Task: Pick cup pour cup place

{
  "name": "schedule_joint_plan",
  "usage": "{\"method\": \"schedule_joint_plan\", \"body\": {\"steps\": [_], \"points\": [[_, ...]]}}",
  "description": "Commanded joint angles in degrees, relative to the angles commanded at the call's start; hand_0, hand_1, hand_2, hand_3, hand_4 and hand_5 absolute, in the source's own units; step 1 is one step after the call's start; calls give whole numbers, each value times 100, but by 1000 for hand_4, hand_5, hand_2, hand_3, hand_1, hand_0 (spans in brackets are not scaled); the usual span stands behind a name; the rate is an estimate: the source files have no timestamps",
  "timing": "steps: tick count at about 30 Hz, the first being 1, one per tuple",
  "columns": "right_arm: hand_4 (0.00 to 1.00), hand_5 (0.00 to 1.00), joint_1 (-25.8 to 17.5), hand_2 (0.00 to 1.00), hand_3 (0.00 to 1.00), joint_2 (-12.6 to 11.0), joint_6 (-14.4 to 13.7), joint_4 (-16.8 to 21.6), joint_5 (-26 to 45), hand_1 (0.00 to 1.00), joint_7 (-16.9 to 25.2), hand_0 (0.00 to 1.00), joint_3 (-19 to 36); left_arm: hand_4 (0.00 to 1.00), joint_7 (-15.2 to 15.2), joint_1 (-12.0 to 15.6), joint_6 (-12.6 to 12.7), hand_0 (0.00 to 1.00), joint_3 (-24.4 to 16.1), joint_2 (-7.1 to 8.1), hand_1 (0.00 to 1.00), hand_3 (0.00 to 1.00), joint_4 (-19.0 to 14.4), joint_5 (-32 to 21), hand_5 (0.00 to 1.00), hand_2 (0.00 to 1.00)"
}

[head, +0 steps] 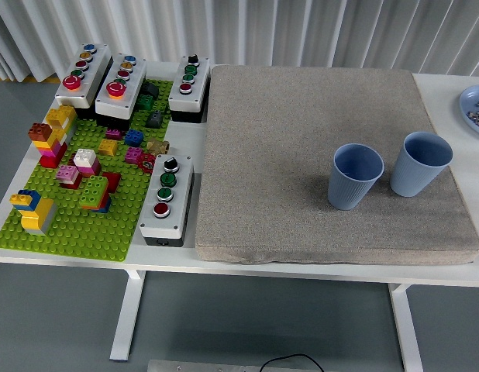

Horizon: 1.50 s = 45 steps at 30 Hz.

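Near edge: the tabletop (449,277) shows a bare white strip in front of the grey mat (301,155); nothing stands on that strip.
Left cup: blue cup (354,177) stands upright on the mat, right of centre, mouth open upward; its contents cannot be read from this view.
Right cup: second blue cup (420,163) stands upright just beside the first, slightly farther back, apart from it by a narrow gap; contents likewise not discernible.
Robot hand, left: not in view; state cannot be told.
Robot hand, right: not in view; a dark sliver at the right frame edge is too small to identify.
Task progress: both cups rest on the mat and neither is held or tilted. This arrangement fits a stage ahead of any lift as well as a stage after the pour with the cup set back down; the pictures do not settle which.
Near-left surroundings: green baseplate (69,205) carrying coloured bricks, with a button box (167,200) between it and the mat.
Far-left surroundings: three more button boxes (131,81) in a row at the back.
Far-right surroundings: a blue dish (473,108), cut by the frame edge, holding small items.
Obstructions: judged clear; the mat around both cups carries nothing else, and the button boxes and dish stand well apart from them.
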Motion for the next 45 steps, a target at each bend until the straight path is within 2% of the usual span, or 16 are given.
{"method": "schedule_joint_plan", "body": {"steps": [45], "points": [[725, 998, 30, 920, 918, -5, 23, 15, 33, 854, -17, 904, 34, 503, 7, -15, 6, 745, -46, -7, 772, 668, 0, 27, 913, 824]]}}
